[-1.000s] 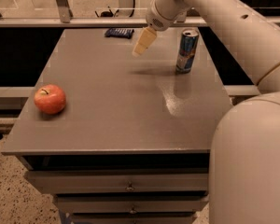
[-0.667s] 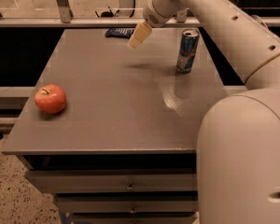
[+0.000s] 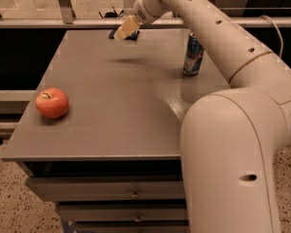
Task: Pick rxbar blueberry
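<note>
The rxbar blueberry [image 3: 132, 36] is a small flat dark navy bar lying at the far edge of the grey table [image 3: 111, 110], mostly hidden behind the gripper. My gripper [image 3: 125, 29], with tan fingers, hangs just above and in front of the bar, at the end of the white arm reaching from the right.
A tall blue-and-silver drink can [image 3: 193, 54] stands upright at the right side of the table. A red apple [image 3: 52, 103] sits near the left edge. My white arm and base [image 3: 233, 144] fill the right foreground. A railing [image 3: 63, 4] runs behind the table.
The gripper has moved left and farther back across the table, from near the can toward the bar at the far edge. The can and apple have not moved.
</note>
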{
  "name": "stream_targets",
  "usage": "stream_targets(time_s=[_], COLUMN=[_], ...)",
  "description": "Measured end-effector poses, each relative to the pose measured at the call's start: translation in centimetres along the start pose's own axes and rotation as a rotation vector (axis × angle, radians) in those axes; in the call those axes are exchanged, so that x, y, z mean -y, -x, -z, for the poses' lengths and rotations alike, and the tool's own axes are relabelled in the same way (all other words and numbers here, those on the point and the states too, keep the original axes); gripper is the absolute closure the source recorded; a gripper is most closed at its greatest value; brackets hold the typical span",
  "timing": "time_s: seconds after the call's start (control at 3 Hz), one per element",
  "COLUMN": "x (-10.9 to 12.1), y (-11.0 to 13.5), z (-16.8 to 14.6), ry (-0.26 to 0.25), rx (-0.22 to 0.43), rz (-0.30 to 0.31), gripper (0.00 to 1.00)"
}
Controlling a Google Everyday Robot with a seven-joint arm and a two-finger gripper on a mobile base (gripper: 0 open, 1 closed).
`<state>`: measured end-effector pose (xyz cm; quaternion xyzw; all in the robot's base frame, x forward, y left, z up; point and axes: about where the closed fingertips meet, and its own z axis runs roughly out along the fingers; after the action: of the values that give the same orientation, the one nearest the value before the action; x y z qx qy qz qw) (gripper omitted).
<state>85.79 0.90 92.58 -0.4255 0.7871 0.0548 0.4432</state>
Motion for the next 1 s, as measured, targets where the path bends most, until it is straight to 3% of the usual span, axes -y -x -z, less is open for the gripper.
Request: stream_targets(time_s=[0.33, 1.0], x=[0.0, -0.5], y=[0.0, 0.6], z=[0.0, -3.9], ry=[0.0, -0.034], rx=[0.0, 0.024], rz=[0.0, -0.134], gripper=[0.0, 0.0])
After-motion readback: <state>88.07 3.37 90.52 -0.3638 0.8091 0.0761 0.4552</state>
